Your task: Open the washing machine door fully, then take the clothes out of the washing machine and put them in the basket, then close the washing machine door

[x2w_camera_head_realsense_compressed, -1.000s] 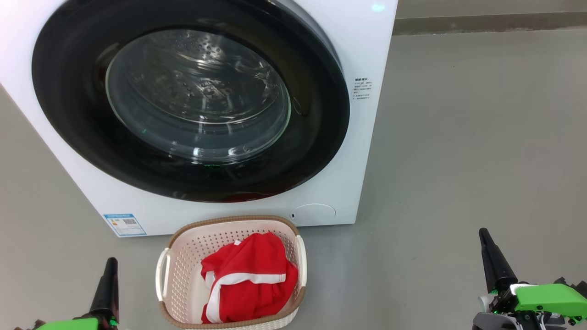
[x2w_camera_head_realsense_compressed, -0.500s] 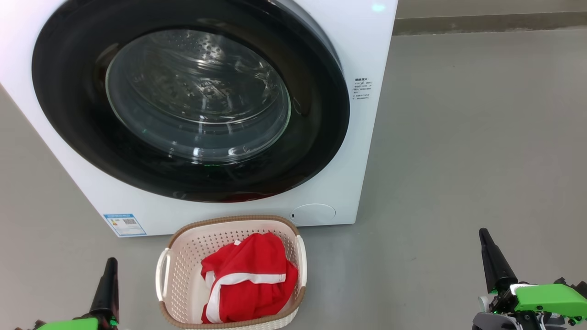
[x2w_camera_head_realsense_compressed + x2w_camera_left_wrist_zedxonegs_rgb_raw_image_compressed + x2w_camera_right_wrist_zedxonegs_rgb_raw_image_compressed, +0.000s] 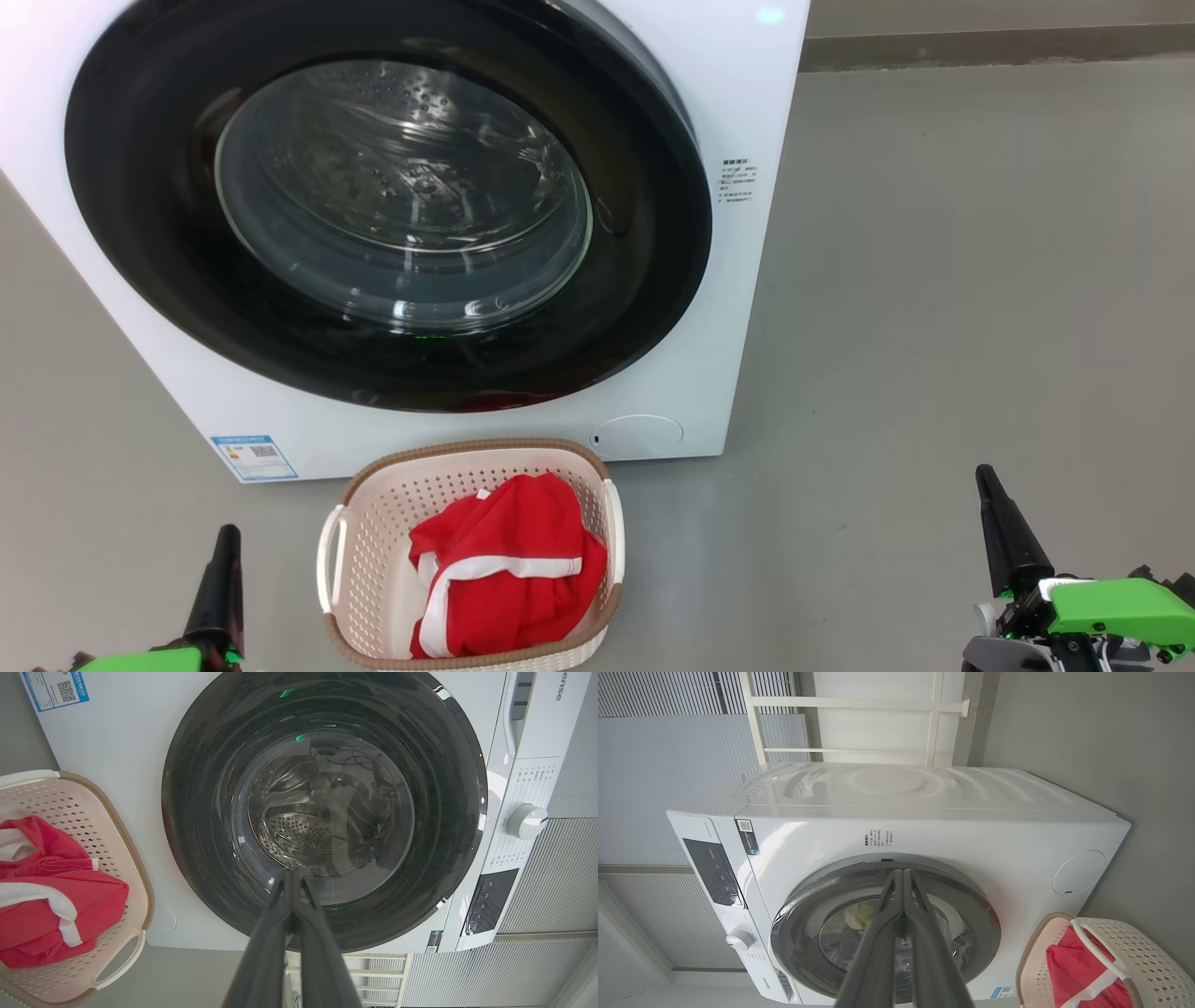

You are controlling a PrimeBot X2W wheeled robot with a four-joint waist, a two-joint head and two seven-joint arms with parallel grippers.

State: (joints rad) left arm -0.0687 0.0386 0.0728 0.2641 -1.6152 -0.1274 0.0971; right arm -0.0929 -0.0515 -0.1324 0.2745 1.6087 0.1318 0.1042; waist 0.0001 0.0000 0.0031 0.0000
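The white washing machine (image 3: 738, 308) stands in front of me, and its door (image 3: 149, 215) with the black rim and glass window lies flat against it. On the floor before it sits the cream basket (image 3: 373, 523), holding the red clothes (image 3: 504, 569) with white trim. My left gripper (image 3: 227, 534) is shut at the lower left, left of the basket. At the lower right, well apart from the basket, my right gripper (image 3: 983, 472) is shut too. Both hold nothing. The left wrist view shows the door (image 3: 196, 812), basket (image 3: 133, 868) and clothes (image 3: 56, 905); the right wrist view shows the washer (image 3: 971, 826) and basket (image 3: 1148, 961).
Grey floor (image 3: 952, 308) spreads to the right of the washer. A dial (image 3: 525, 821) and a dark control panel (image 3: 486, 900) sit on the washer's front. A ribbed wall panel (image 3: 551, 882) and white rails (image 3: 859, 702) stand behind it.
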